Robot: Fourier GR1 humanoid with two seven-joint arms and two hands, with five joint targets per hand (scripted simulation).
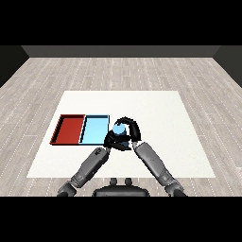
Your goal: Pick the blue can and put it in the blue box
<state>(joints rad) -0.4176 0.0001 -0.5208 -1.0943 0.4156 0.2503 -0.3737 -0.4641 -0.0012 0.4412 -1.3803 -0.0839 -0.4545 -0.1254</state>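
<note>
Small light-blue cylindrical can [118, 128], held up just right of the light blue tray [94, 128] above the white surface [160, 118], likely rigid, light and smooth-walled, enclosed mid-body by the curled right hand [130, 127]; left hand's [112, 141] state indiscernible.

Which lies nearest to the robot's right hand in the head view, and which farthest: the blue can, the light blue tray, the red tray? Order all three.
1. Blue can: inside the right hand's curl.
2. Light blue tray: just left of the can.
3. Red tray: leftmost, beyond the light blue tray.
</note>
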